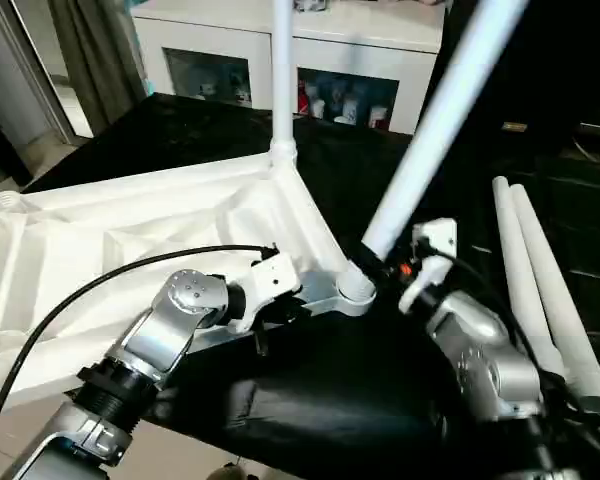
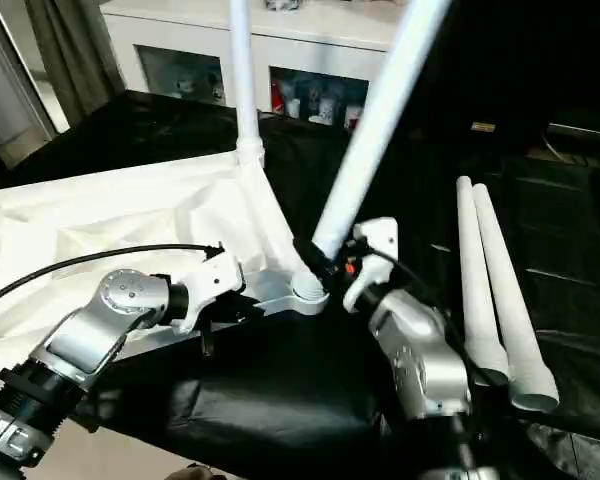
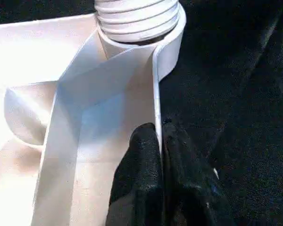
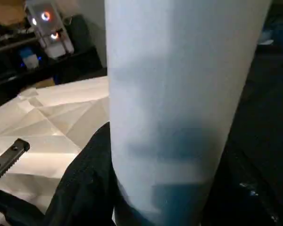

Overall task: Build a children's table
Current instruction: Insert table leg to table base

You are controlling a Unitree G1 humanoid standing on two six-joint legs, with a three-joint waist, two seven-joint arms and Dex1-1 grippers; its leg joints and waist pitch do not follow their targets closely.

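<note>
The children's table top (image 1: 100,240) lies upside down on black cloth, ribbed side up. One white leg (image 1: 281,70) stands upright in its far corner socket. A second leg (image 1: 430,130) leans to the right in the near corner socket (image 1: 355,287). My right gripper (image 1: 378,262) is shut on this leg just above the socket, a black finger (image 4: 87,183) on each side of the tube (image 4: 179,94). My left gripper (image 3: 159,141) is shut on the top's thin rim wall (image 3: 155,84), a short way from that threaded socket (image 3: 137,19). Two loose legs (image 1: 540,290) lie side by side at the right.
A white cabinet (image 1: 380,50) with glass-fronted shelves stands behind the work surface, and a curtain (image 1: 90,45) hangs at the back left. Black cloth (image 1: 330,400) covers the surface around the top. A black cable (image 1: 110,280) arcs over my left forearm.
</note>
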